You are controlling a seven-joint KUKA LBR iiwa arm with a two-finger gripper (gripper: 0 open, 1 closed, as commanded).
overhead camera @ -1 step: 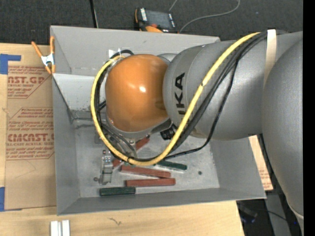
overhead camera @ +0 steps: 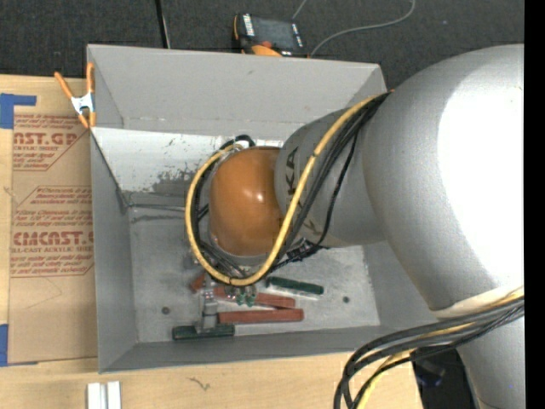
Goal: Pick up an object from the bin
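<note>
A: End effector (overhead camera: 220,290)?
B: Low over the near middle of the grey metal bin (overhead camera: 111,254), tucked under the orange domed wrist cover (overhead camera: 243,203). Open or closed, cannot tell.
A: What's nearest?
B: A small heap. Long red-brown flat stick (overhead camera: 260,316) just near-right of it, dark green thin rod (overhead camera: 298,286) to the right, dark green bar (overhead camera: 204,332) by the near wall.
A: Handling?
B: The stick looks light, stiff, smooth, probably slippery. It lies flat, so pinch across its narrow width at mid-length.

Robotics lab; grey metal bin (overhead camera: 247,92), cabled industrial arm (overhead camera: 443,186), wired orange-black device (overhead camera: 268,34) on dark floor
</note>
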